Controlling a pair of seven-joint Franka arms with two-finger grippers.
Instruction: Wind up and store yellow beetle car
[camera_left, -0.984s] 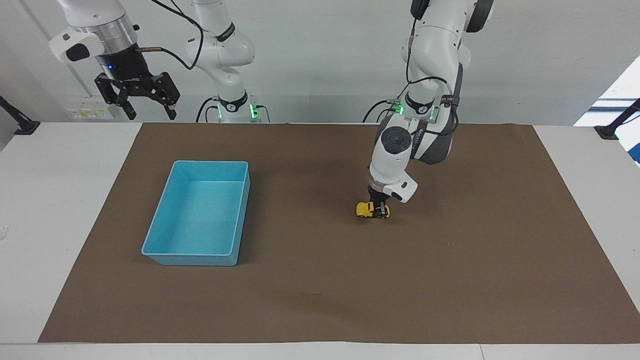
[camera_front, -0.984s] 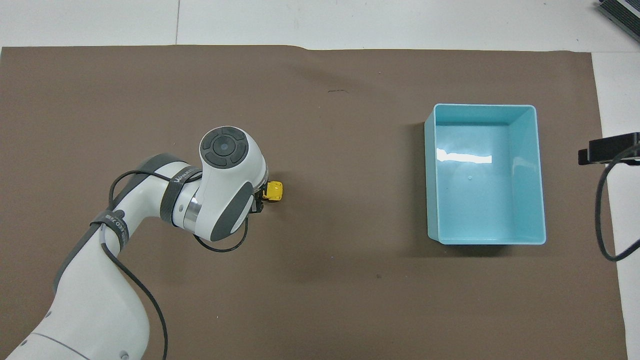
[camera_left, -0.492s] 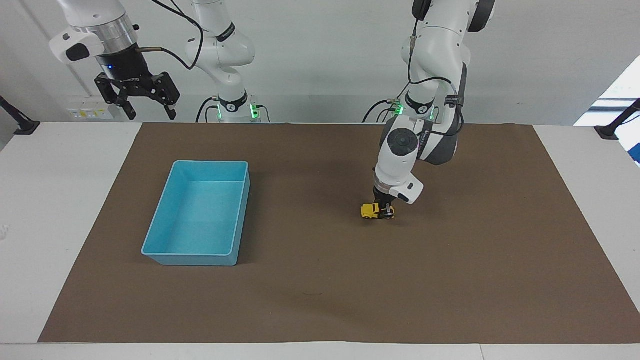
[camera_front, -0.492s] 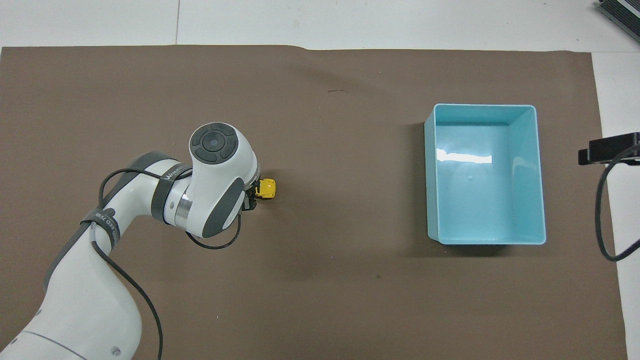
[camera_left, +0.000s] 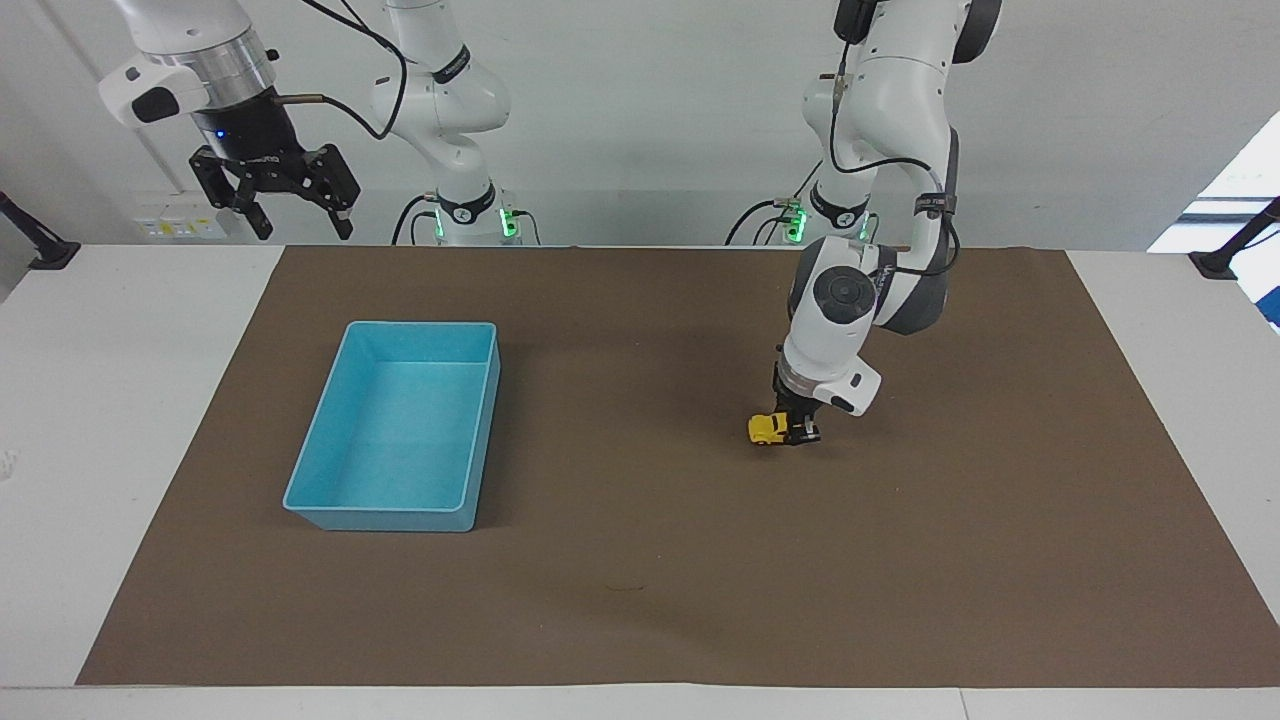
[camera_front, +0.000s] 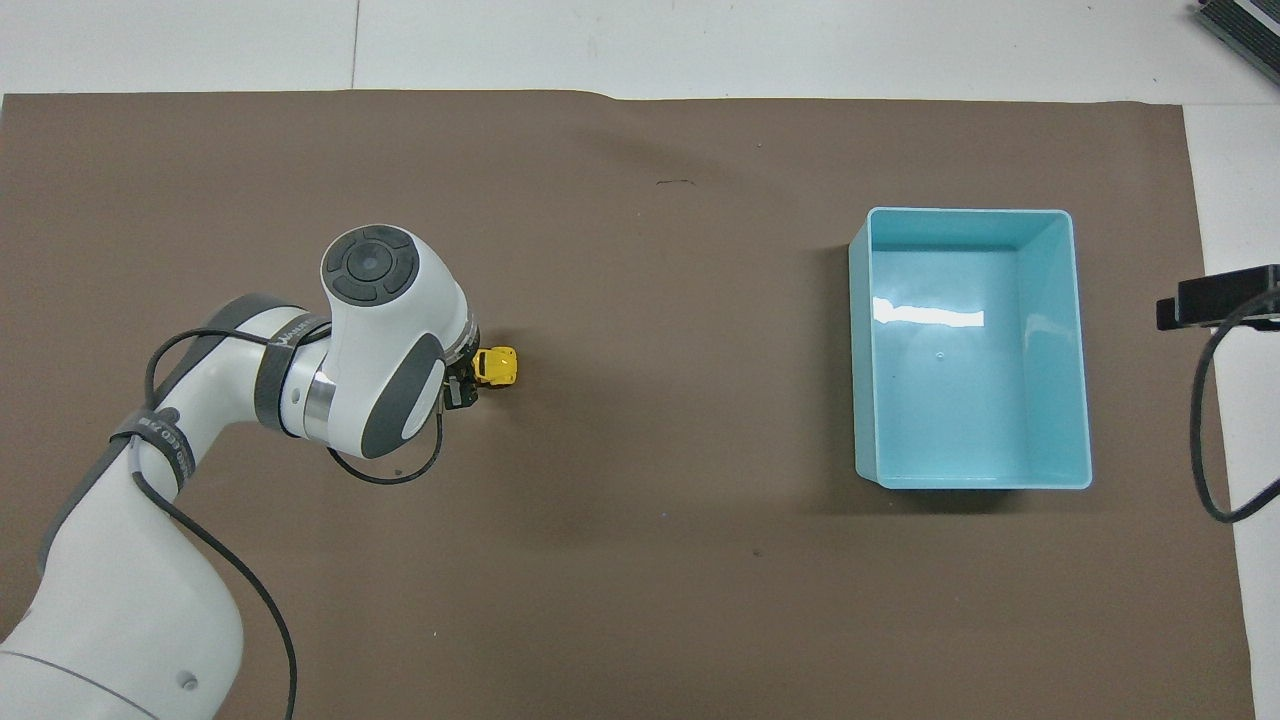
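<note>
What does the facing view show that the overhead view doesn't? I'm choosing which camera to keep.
Only the facing view shows the whole right gripper, open and waiting above the table's edge, and both arm bases. Only the overhead view shows the dark gear at the table's corner. Both show the left gripper shut on the yellow toy car on the brown mat, and the empty blue bin.

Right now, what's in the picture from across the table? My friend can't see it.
The left gripper is shut on the yellow beetle car, low on the brown mat. An empty blue bin sits toward the right arm's end, and the open right gripper waits up high.
</note>
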